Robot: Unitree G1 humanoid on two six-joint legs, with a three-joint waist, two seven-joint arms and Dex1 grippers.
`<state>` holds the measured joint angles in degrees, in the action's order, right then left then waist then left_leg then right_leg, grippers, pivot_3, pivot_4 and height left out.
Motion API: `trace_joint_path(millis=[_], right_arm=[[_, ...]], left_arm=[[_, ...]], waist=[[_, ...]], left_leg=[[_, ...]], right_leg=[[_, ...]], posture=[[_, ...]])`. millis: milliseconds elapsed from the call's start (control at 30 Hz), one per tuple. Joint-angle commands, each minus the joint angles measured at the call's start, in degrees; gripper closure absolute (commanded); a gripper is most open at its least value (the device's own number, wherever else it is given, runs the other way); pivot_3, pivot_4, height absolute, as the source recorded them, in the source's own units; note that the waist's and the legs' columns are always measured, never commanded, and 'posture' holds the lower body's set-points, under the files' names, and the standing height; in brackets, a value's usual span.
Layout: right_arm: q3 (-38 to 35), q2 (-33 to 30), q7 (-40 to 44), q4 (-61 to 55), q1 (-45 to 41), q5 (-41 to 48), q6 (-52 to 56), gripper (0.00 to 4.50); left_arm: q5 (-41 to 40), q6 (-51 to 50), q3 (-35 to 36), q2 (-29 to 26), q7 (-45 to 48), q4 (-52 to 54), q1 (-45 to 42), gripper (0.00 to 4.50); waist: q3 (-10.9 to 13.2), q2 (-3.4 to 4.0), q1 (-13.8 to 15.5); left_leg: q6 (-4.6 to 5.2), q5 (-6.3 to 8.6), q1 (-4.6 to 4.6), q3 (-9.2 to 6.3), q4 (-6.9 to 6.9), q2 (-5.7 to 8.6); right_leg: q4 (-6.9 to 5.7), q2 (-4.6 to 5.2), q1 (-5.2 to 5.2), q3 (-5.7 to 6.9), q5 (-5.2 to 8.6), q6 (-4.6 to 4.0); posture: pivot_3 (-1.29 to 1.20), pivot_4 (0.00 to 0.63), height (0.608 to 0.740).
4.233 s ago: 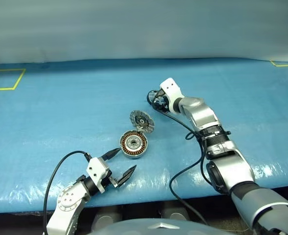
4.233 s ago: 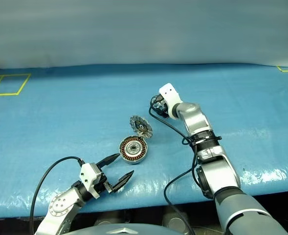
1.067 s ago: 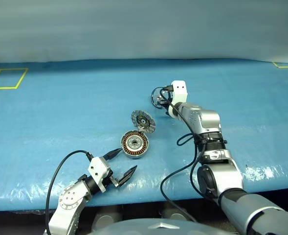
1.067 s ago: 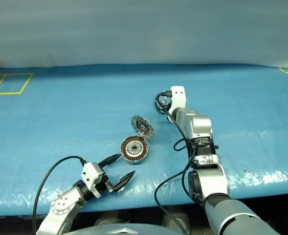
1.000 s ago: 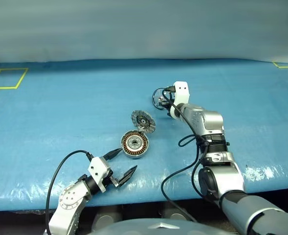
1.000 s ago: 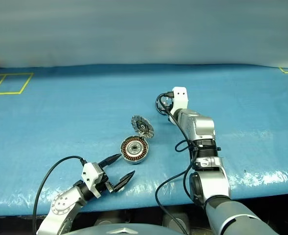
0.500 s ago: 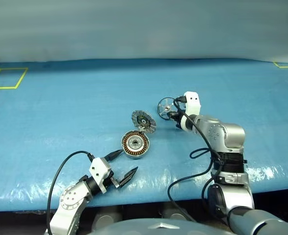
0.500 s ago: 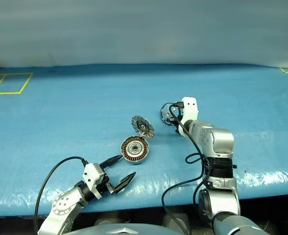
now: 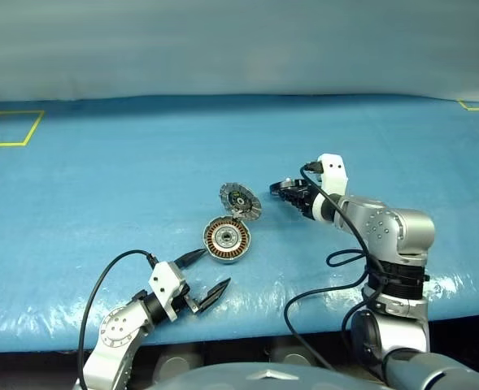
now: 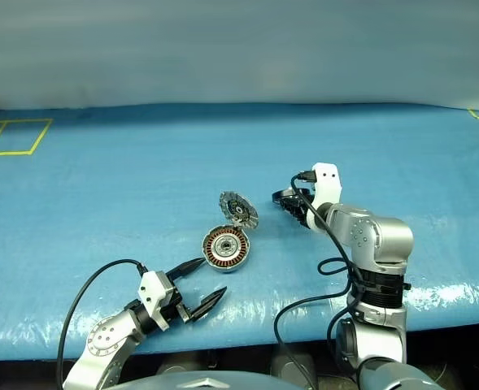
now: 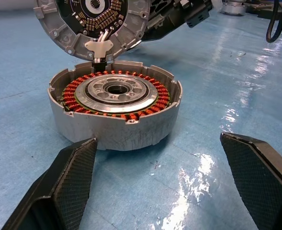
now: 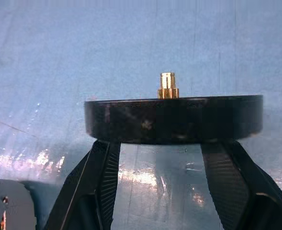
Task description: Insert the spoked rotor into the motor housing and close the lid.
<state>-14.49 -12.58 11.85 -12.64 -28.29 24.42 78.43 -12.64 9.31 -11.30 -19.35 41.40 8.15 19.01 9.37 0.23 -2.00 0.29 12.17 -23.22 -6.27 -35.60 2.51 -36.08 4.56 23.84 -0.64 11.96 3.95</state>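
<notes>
Between the right hand's (image 12: pixel 172 158) fingers (image 12: pixel 100 177) sits the spoked rotor (image 12: pixel 173 118), edge-on, hand grasping it just right of the lid (image 9: pixel 239 200) — lid tilted open over the motor housing (image 9: pixel 225 239). Left hand (image 9: pixel 204 275) spread open, near the housing on the blue surface (image 9: pixel 101 187).

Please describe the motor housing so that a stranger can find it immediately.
On the blue table cover, look near the middle, just ahead of the open left gripper. The short round grey metal motor housing stands there, its hinged silver-grey lid raised. Only it holds a copper-brown winding ring.
</notes>
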Motion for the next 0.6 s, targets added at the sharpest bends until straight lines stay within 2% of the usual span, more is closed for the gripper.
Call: trace_joint_path(millis=[33,367,600], right_arm=[[-1.43,-0.80,0.26,-4.67,-1.48,1.68,1.77,1.77],[-1.05,0.06,-0.58,-4.66,-1.72,1.37,0.72,1.77],[1.47,1.47,-0.98,0.05,-4.43,0.10,-3.73,1.77]], left_arm=[[-0.79,0.40,-0.08,-0.17,0.67,0.23,0.03,0.00],[-0.86,0.19,-0.92,0.21,1.37,-0.51,-1.24,0.00],[-0.76,0.31,-0.79,0.49,1.18,-0.28,-0.89,0.00]], waist=[[0.00,0.00,-0.02],[0.00,0.00,0.02],[0.00,0.00,-0.06]], left_leg=[[0.00,0.00,-0.02,0.00,0.00,0.00],[0.00,0.00,-0.03,0.10,-0.02,0.00],[0.00,0.00,-0.03,0.12,-0.05,-0.01]], right_leg=[[0.02,0.00,0.00,0.00,-0.01,0.01],[0.03,-0.01,-0.01,0.03,-0.03,0.03],[0.03,-0.02,-0.02,0.02,-0.05,0.05]], posture=[[0.00,0.150,0.740],[0.00,0.150,0.740],[0.00,0.150,0.740]])
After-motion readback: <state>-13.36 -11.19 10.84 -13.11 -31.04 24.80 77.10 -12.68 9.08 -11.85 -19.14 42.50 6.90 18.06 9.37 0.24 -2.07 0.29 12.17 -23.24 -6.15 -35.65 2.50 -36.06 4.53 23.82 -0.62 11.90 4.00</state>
